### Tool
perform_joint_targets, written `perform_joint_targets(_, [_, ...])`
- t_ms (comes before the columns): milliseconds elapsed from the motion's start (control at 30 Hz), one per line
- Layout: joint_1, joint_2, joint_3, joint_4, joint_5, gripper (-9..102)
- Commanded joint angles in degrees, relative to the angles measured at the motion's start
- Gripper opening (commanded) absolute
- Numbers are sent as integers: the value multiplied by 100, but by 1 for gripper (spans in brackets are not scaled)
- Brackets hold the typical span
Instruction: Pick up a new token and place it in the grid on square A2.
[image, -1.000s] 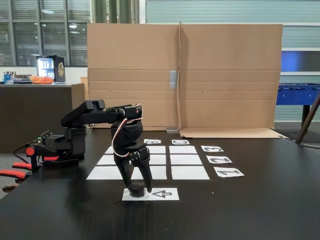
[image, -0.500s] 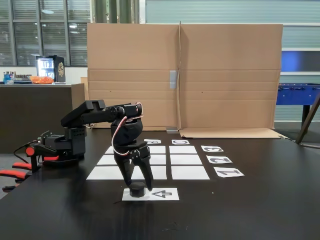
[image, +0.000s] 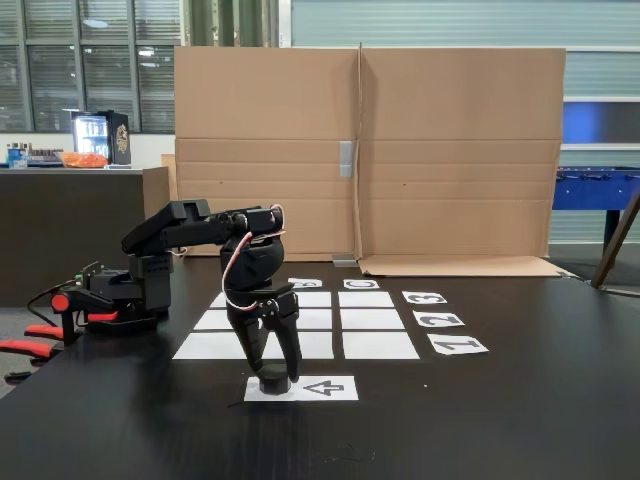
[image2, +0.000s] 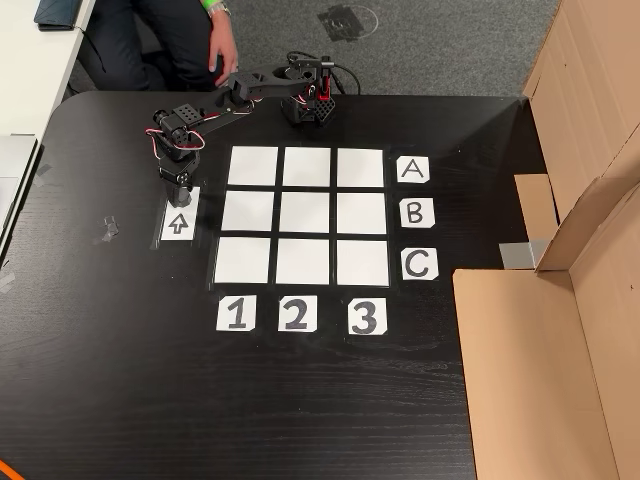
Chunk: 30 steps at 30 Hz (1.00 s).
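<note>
Fixed view showed the token (image: 274, 378) sitting on the near-left end of the arrow sheet (image: 325, 388), on the black table (image: 500, 420) just in front of the grid (image: 340, 320). The gripper (image: 274, 375) pointed straight down over it, one finger (image: 248, 352) on either side, the tips level with the puck; the jaws looked narrowed around it, but whether they truly bore on it could not be told. In the other view the gripper (image2: 184, 189) stood at the top of the arrow sheet (image2: 178, 222), hiding the puck.

The chief risk, as I judged it, was a shallow or off-centre pinch: a short round puck could squirt out as the fingers closed or slip free on the lift. The paper might also drag if a fingertip pressed on it. Square A2 (image2: 307, 166) lay in the row beside label A (image2: 412, 169) and above label 2 (image2: 295, 314), among alike cells, so a slightly wrong reach would land it in a neighbouring cell.
</note>
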Motion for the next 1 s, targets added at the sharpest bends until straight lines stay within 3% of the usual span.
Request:
perform_joint_targets(0, [53,62,-202,35,-35,16])
perform_joint_targets(367, [70,62,-237,35,-26,4])
perform_joint_targets(967, [-202,853,-105,343,26,3])
